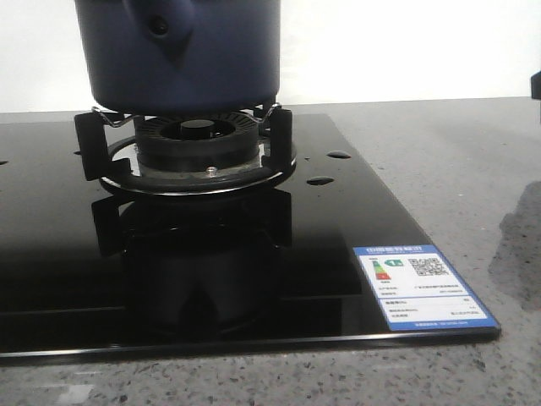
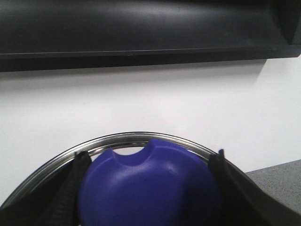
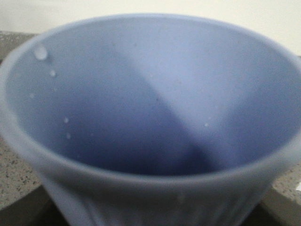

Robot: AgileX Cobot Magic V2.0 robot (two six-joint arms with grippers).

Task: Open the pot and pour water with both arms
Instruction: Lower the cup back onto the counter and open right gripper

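The left gripper (image 2: pixel 148 188) is closed on a rounded blue knob (image 2: pixel 148 186), its two black fingers (image 2: pixel 70 183) pressing the knob from either side; behind the knob curves a polished metal rim (image 2: pixel 117 140), which looks like the edge of a lid, though the wrist view shows too little of it to be sure. Beyond that are a plain white wall (image 2: pixel 150 99) and a dark overhanging ledge (image 2: pixel 141 28). In the right wrist view a pale blue cup (image 3: pixel 150 108) fills nearly the whole picture, its mouth facing the camera, a few small droplets clinging to its inner wall; the right gripper's fingers show only in part, at the bottom corners on either side of it, so I cannot tell whether they are clamped on the cup or spread apart. Only a small dark part of the right gripper shows in the front view, at its right edge. There the pot (image 1: pixel 177 55), navy blue and matte with straight sides, sits on the black pan support (image 1: pixel 93 144) of a gas burner (image 1: pixel 199 135), its pointed handle mount with a dark round hole facing the camera; the pot's upper part is cut off by the picture's top edge, so its opening cannot be seen. The burner stands on a glossy black glass hob (image 1: pixel 211 271), which carries a blue and white energy label (image 1: pixel 425 286) near its front right corner and rests on a speckled grey countertop (image 1: pixel 439 152).
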